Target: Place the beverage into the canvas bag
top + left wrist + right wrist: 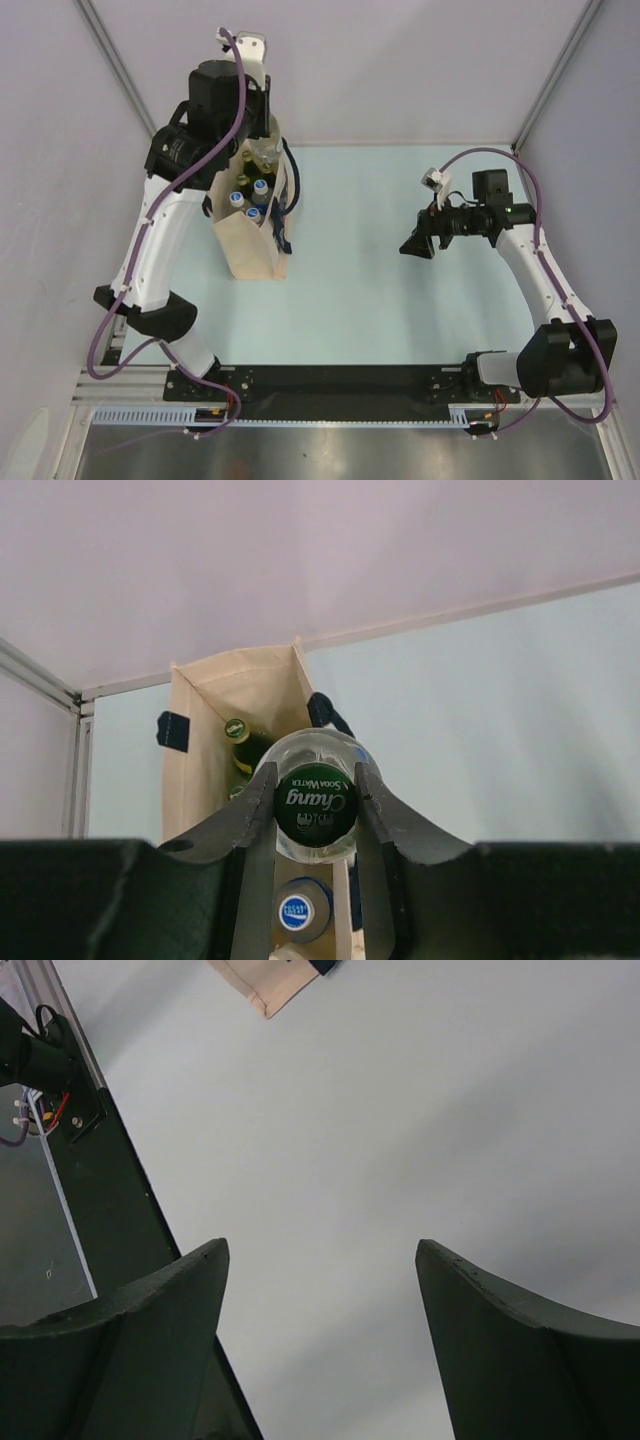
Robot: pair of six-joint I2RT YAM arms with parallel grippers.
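1. The left gripper (315,778) is clamped on the neck of the soda-water bottle (316,805). One finger is at nine o'clock of its green cap and one at three, and the bottle hangs upright.
2. The bottle is over the far end of the canvas bag (245,250), which stands at about ten o'clock on the table (400,300). I cannot tell whether the base has passed the mouth, because the bottle's own body hides it.
3. The right gripper (320,1250), jaws spread and holding nothing, hovers over bare table at three o'clock, well apart from the bag.
4. To do this step well, lower the bottle straight down and vertical into the free far end.
   - A green-capped bottle (236,729) sits at eleven o'clock of the held one and a blue-capped bottle (296,911) at six.
   - Descend slowly so glass does not knock glass, and release only once the base rests.
5. The bag is soft beige cloth, so its walls will probably give or fold inward if nudged. The navy strap handles (172,730) hang at the rim and could snag. The bottle is clear, smooth, round glass, which is likely slippery.
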